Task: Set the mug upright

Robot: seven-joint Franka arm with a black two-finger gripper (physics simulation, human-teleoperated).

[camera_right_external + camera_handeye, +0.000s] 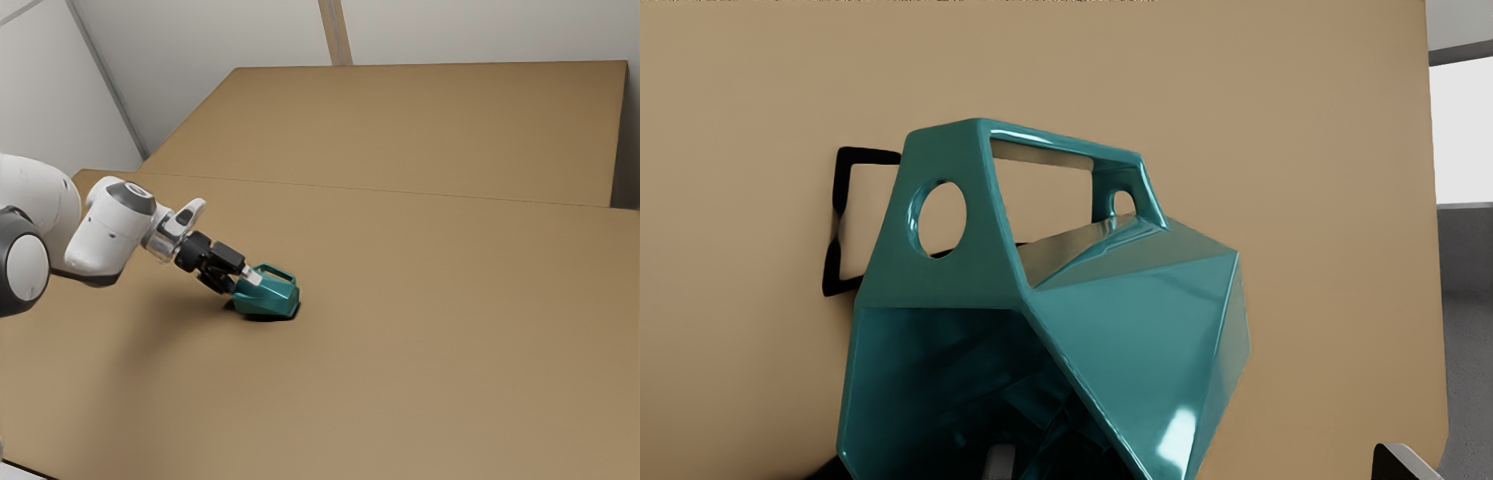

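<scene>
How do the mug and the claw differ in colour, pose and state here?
The mug is glossy teal; the claw is mostly black with pale fingertips.
The mug is tipped on its side, mouth toward the claw; the claw slants down from the arm toward the mug.
The claw stands open, one fingertip inside the mug's mouth, the other outside the mug.
Both look angular.

No legible text, label, brand, number or sign is found in either view.
</scene>
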